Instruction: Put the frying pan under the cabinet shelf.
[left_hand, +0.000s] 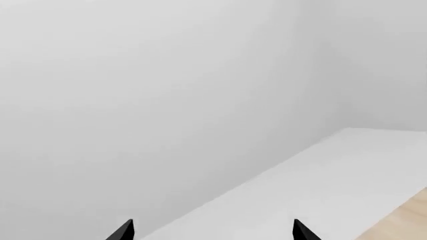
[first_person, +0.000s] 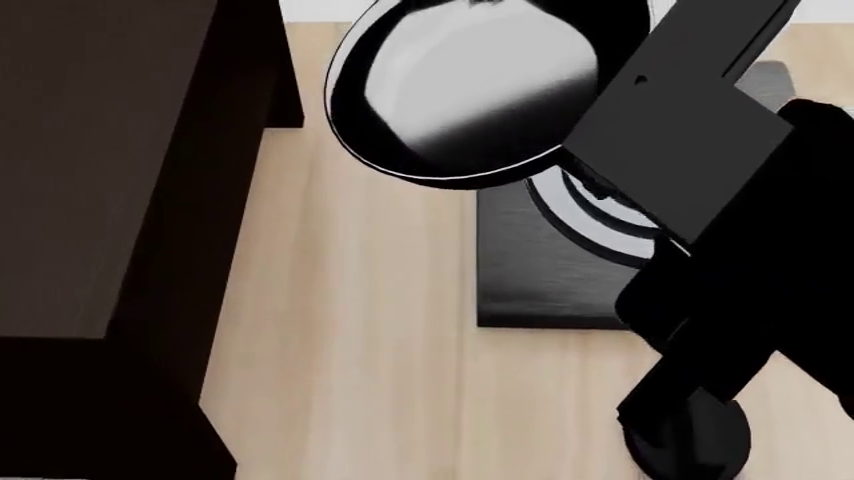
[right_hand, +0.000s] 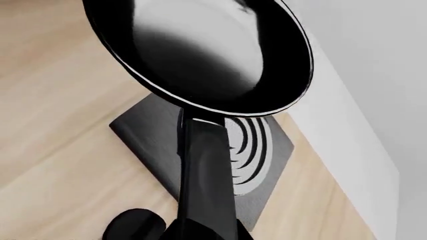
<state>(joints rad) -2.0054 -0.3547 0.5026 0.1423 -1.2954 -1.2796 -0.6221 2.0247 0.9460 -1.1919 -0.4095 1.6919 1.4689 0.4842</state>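
The frying pan (first_person: 461, 90) is held up in the air, its glossy grey inside facing me, above the far edge of the table. In the right wrist view the frying pan (right_hand: 200, 50) tilts over the square plate, and its long black handle (right_hand: 203, 165) runs down into my right gripper (right_hand: 203, 231), which is shut on it. The dark brown cabinet shelf (first_person: 94, 170) stands at the left, a little apart from the pan's left rim. My left gripper (left_hand: 213, 232) is open and empty, facing a white wall, and is out of the head view.
A square black plate with concentric rings (first_person: 547, 280) lies on the light wood table (first_person: 360, 330) under the pan and my right arm (first_person: 747, 250); it also shows in the right wrist view (right_hand: 267, 145). A white wall (right_hand: 373, 60) stands behind the table.
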